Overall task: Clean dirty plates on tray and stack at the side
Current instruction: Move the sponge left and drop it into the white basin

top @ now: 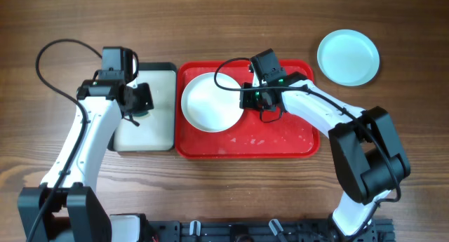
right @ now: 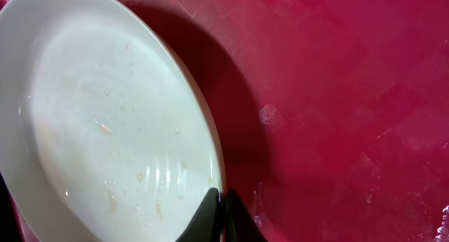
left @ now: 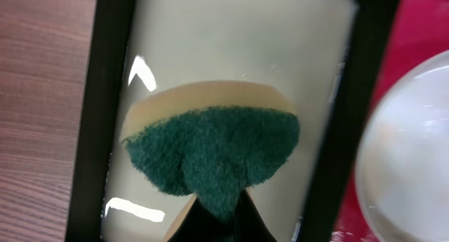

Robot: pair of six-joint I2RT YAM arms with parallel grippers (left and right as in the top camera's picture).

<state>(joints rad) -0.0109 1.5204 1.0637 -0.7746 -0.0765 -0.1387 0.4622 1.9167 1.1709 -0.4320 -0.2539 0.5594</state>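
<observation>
1. left gripper [left: 221, 224] is clamped tight on the green sponge [left: 217, 147] and hangs it over the cream tray [top: 160, 79], i guess about to let go of it there.
2. right gripper [right: 223, 215] is pinched closed on the rim of the white plate [right: 105, 123], which sits on the red tray [top: 280, 140]. the shadow under that edge suggests it's tipped up, probably to steady it for wiping.
3. plate shows crumbs and smears, so not clean yet.
4. one aqua plate [top: 348, 57] lies on the table [top: 407, 165] on the right side, close beside the red tray. that looks like the stacking spot.
</observation>
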